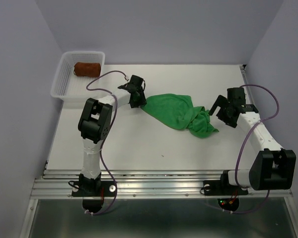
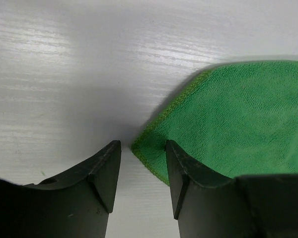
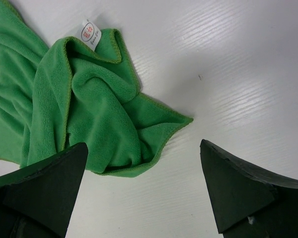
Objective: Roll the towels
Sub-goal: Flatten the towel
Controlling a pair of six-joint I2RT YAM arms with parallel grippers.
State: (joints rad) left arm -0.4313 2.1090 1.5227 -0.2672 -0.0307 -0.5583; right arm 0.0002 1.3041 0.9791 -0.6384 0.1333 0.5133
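While the left jaws stand part-way apart low over the desk [image 2: 64,59], one hemmed corner of the green towel [image 2: 248,119] lies in the gap between their tips. One tip overlaps the towel's edge and the other sits over bare desk. No pinch on the cloth shows.

Seen from above, that towel lies near the middle of the desk. Its left part is spread fairly flat, and its right end is gathered into a bunched end [image 3: 99,109] with a small white label [image 3: 88,33] sticking out at a fold. The right jaws are spread wide with nothing between them, and they sit just beside the bunched end on its right. A pointed corner of the cloth reaches toward the gap without entering it.

The rust-brown towel [image 1: 87,68] lies rolled up inside the white mesh basket [image 1: 62,84] at the far left corner of the desk, well apart from the green one. The left arm [image 1: 97,119] stretches across the space between the basket and the green towel. Its purple cable [image 1: 102,79] loops up close to the basket's near corner. The right arm [image 1: 258,134] reaches in from the right side, with its own cable arching above it.

Pale walls [image 1: 20,74] close off the left, far and right sides. A metal rail [image 1: 154,178] along the near edge carries both arm bases.
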